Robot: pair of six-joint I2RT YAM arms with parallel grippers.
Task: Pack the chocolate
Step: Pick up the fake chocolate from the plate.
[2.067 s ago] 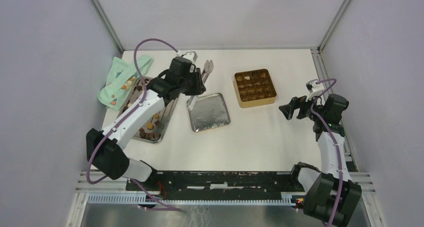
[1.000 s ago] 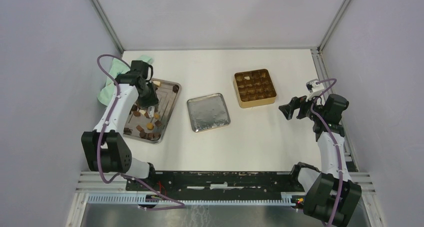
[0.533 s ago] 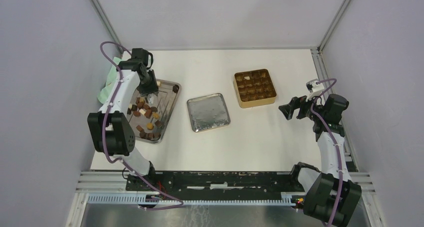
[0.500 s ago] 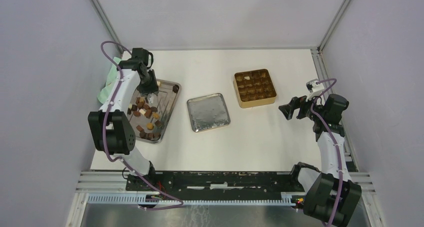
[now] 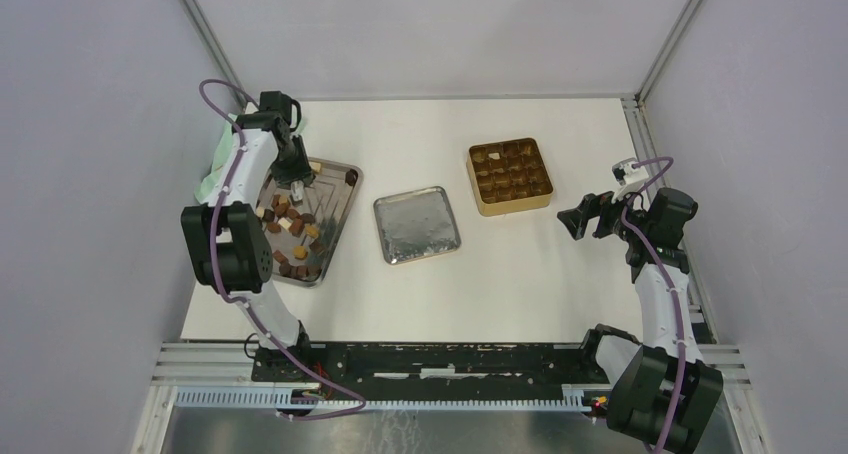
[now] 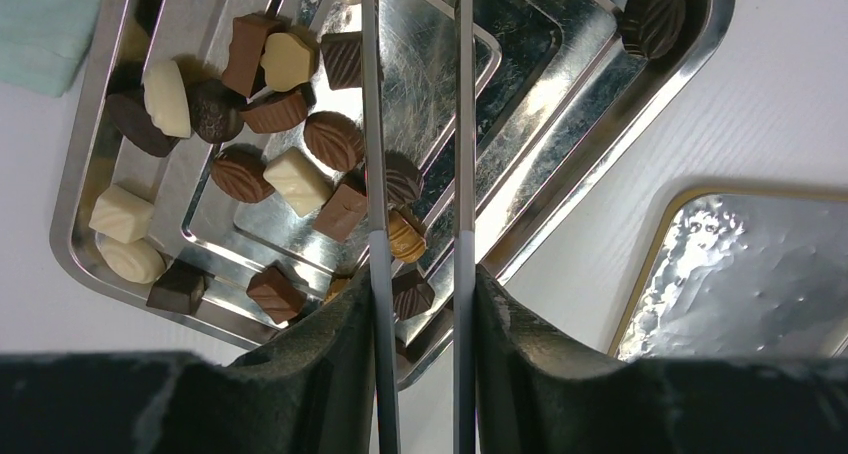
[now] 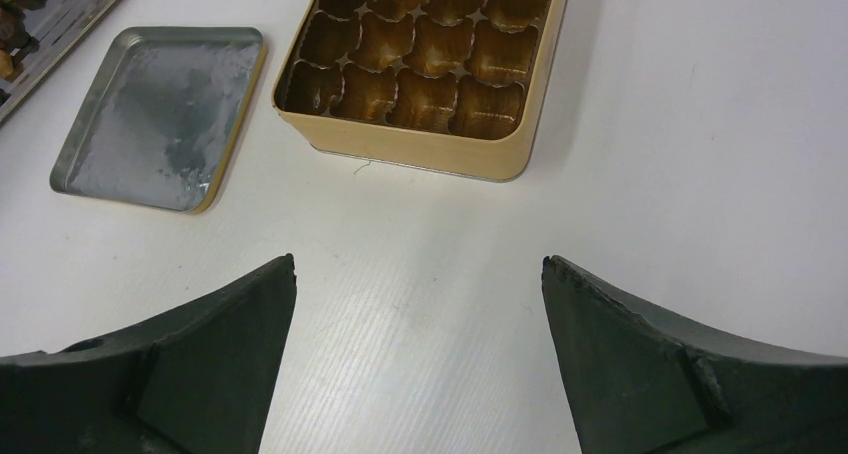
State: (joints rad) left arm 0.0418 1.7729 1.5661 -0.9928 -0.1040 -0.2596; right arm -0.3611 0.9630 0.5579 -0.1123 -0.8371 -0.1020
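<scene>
Left gripper [image 6: 420, 309] clamps tweezers [image 6: 372, 124] over tray [image 6: 560, 144].
Straddle one loose chocolate [image 6: 652, 14] — squeeze gently; right gripper [image 7: 418, 264] released, well off tray.

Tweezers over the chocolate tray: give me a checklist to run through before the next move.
1. Grip: left jaws shut on the tweezers: ok.
2. Load: tweezer tips empty: cannot tell, they run past the top of the wrist view.
3. Supply: chocolates lie loose in the steel tray: ok.
4. Target: gold tin uncovered, lid flat beside it: ok.
5. Other arm: right jaws open, clear of the tin: ok.
</scene>
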